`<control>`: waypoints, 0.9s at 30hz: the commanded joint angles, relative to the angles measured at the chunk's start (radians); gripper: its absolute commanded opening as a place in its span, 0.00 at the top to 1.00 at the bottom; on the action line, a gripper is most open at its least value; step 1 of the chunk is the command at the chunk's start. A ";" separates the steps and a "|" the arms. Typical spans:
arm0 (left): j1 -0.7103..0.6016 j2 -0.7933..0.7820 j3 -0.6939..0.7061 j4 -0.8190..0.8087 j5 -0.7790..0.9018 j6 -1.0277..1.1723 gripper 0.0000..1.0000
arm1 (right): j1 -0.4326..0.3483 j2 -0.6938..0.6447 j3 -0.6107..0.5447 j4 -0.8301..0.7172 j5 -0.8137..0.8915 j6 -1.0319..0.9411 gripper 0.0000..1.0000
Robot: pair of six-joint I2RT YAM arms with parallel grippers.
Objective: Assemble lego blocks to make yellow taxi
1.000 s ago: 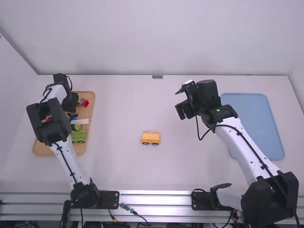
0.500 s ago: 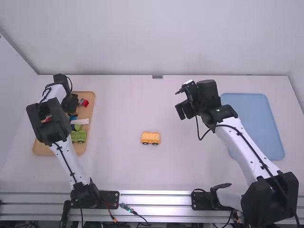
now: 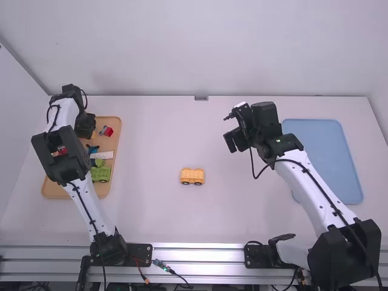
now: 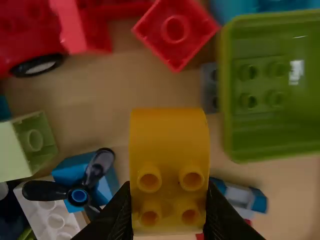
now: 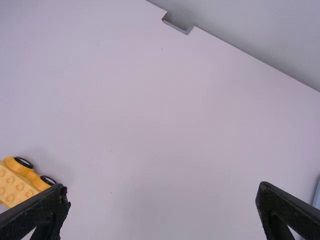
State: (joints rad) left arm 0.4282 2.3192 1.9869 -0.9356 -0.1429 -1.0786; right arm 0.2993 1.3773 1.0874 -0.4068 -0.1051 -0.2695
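Note:
The left gripper [image 3: 86, 126] is over the far part of the wooden tray [image 3: 113, 180]. In the left wrist view a yellow block [image 4: 169, 150] with a rounded end and round studs sits between the fingers of the left gripper [image 4: 169, 197], which is shut on it above the tray's pieces. A yellow wheeled car base [image 3: 193, 176] stands mid-table; the right wrist view has this base [image 5: 19, 184] at its left edge, studs up. Held above the table right of the middle, the right gripper [image 3: 233, 134] is open and holds nothing; its fingers are wide apart around the right gripper's midpoint [image 5: 164, 194].
Around the held block lie a red block [image 4: 175, 32], a green bin-like piece [image 4: 270, 130], a blue block with a black propeller [image 4: 82, 175] and a red vehicle [image 4: 30, 37]. A green vehicle [image 3: 100, 173] is in the tray's nearer half. At the right lies a blue tray [image 3: 324, 151].
My left gripper has shifted slightly away from the camera and to the left, uncovering more of the tray's pieces. The right arm and the yellow car base have kept still.

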 commanded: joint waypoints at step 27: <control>-0.305 -0.336 -0.321 0.182 -0.270 0.467 0.98 | 0.003 0.000 0.011 0.009 0.001 0.000 0.01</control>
State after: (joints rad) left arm 0.1474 2.0872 1.7115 -0.7547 -0.3725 -0.7017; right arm 0.2993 1.3773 1.0874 -0.3992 -0.1055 -0.2703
